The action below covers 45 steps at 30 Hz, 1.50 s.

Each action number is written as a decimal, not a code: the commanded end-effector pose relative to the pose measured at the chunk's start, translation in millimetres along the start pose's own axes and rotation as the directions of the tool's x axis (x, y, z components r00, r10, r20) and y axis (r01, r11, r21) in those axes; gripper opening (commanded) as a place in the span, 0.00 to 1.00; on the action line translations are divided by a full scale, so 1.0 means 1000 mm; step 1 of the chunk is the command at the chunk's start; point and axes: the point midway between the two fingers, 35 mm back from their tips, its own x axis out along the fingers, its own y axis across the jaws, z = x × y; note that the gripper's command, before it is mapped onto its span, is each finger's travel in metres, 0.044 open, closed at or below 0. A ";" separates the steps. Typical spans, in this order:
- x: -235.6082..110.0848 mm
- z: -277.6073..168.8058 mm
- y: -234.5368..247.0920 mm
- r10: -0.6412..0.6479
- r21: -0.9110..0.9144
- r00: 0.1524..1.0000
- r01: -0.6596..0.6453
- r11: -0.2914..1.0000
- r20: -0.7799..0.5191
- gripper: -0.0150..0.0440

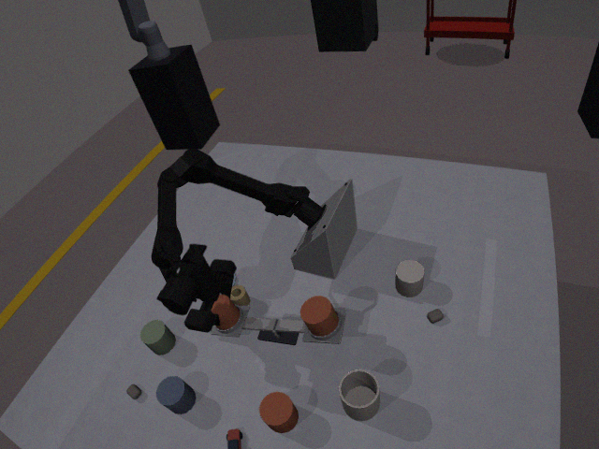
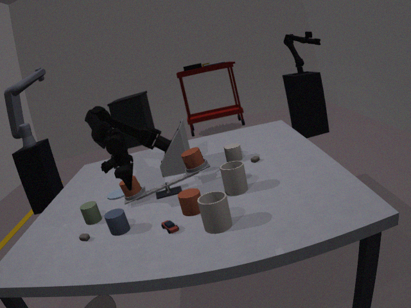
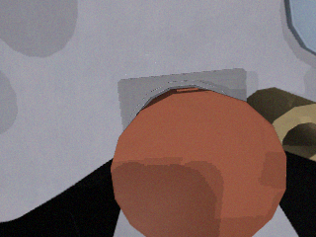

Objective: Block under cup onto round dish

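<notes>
Two orange cups stand on the pans of a small balance (image 1: 278,336) (image 2: 168,191). The left cup (image 1: 226,312) (image 2: 134,189) (image 3: 197,148) is on the low end, over its grey pan (image 3: 148,91). The right cup (image 1: 319,314) (image 2: 192,158) is on the raised end. My gripper (image 1: 220,309) (image 2: 128,183) (image 3: 190,156) is shut on the left cup, with one black finger on each side. The pale blue round dish (image 2: 115,194) (image 3: 305,25) lies just behind the left pan. No block shows.
A tan ring (image 1: 240,295) (image 3: 291,123) sits right next to the held cup. A green cylinder (image 1: 157,337), a blue cylinder (image 1: 175,394), an orange cylinder (image 1: 278,412), an open beige cup (image 1: 358,394), a toy car (image 1: 234,436) and a grey wedge (image 1: 328,237) stand around.
</notes>
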 end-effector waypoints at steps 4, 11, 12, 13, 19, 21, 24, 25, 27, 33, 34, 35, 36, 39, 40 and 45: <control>-0.009 0.001 0.002 0.010 -0.002 1.000 -0.010 1.000 0.001 0.25; -0.018 0.000 0.003 0.018 -0.007 1.000 -0.018 1.000 0.000 0.25; -0.020 0.000 0.003 0.019 -0.008 1.000 -0.019 1.000 -0.001 0.25; -0.021 0.000 0.004 0.020 -0.009 1.000 -0.020 1.000 -0.001 0.25; -0.029 0.000 0.004 0.027 -0.013 1.000 -0.027 1.000 -0.002 0.25; -0.031 0.000 0.005 0.029 -0.015 1.000 -0.029 0.999 -0.002 0.25; -0.035 0.000 0.005 0.033 -0.017 0.999 -0.033 0.999 -0.002 0.25; -0.037 0.000 0.005 0.034 -0.018 0.999 -0.034 0.999 -0.002 0.25; -0.039 0.000 0.005 0.036 -0.019 0.999 -0.036 0.999 -0.003 0.25; -0.047 0.000 0.006 0.043 -0.024 0.999 -0.043 0.999 -0.003 0.25; -0.049 0.000 0.006 0.044 -0.025 0.999 -0.044 0.999 -0.003 0.25; -0.050 0.000 0.006 0.045 -0.025 0.999 -0.045 0.999 -0.003 0.25; -0.051 0.000 0.006 0.046 -0.026 0.999 -0.046 0.999 -0.004 0.25; -0.055 0.000 0.006 0.050 -0.028 0.999 -0.050 0.998 -0.004 0.25; -0.056 0.000 0.006 0.051 -0.029 0.999 -0.051 0.998 -0.004 0.25; -0.063 0.000 0.006 0.056 -0.033 0.998 -0.056 0.998 -0.005 0.25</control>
